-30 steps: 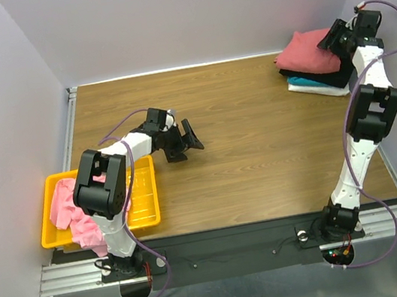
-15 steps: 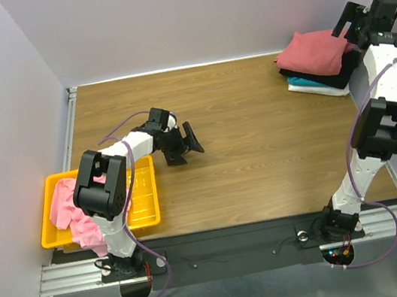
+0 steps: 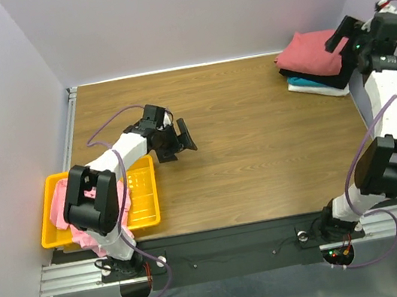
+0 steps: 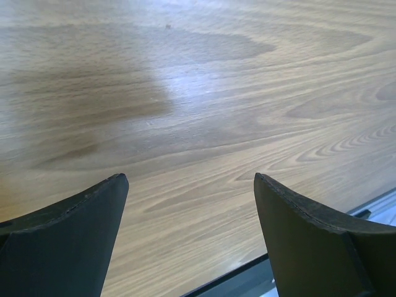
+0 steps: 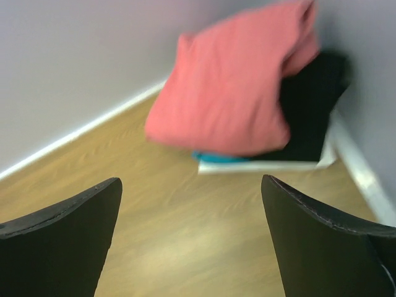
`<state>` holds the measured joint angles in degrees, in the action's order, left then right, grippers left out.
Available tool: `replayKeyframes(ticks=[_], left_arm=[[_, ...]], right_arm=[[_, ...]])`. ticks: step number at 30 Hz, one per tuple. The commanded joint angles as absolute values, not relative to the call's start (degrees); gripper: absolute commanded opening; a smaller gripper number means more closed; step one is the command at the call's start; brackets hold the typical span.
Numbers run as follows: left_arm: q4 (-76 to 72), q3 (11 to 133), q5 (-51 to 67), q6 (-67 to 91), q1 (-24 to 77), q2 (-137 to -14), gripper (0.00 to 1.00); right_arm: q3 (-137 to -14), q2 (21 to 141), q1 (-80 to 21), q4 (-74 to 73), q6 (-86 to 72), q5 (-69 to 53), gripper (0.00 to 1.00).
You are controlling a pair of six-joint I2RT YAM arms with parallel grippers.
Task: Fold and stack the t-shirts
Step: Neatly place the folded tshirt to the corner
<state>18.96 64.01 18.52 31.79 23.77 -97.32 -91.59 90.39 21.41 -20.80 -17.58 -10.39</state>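
Dusty-red folded cloth t-shirt (image 3: 308, 52) tops a black one (image 3: 327, 75) in the corner stack. We judge the crumpled light pink shirt (image 3: 62, 206) in the yellow slotted plastic basket (image 3: 143, 197) is left. Left gripper (image 4: 189, 176) and right gripper (image 5: 190, 179) are both spread, holding nothing.

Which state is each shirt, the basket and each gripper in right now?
Dusty-red cloth t-shirt: folded, on top of the corner stack.
Black cloth t-shirt: folded, directly under the red one.
Light pink cloth t-shirt: unfolded, crumpled in the yellow slotted plastic basket.
That basket: upright, holding only pink cloth.
Left gripper: fingers open, empty.
Right gripper: fingers open, empty, facing the stack.
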Motion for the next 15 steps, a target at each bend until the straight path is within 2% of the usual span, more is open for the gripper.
replayKeyframes(ticks=[1, 4, 15], left_arm=[[19.42, 66.45, 13.9, 30.67, 25.22, -90.97, 0.95], [19.6, 66.97, 10.82, 31.73, 26.71, -88.6, 0.95], [15.65, 66.8, 1.5, 38.76, 32.87, -79.46, 0.95]], right_arm=[[-84.3, 84.82, 15.22, -18.63, -21.09, -14.85, 1.0], [-72.73, 80.25, 7.32, -18.54, -21.71, -15.21, 1.0], [-52.57, 66.54, -4.04, -22.15, -24.08, -19.07, 1.0]])
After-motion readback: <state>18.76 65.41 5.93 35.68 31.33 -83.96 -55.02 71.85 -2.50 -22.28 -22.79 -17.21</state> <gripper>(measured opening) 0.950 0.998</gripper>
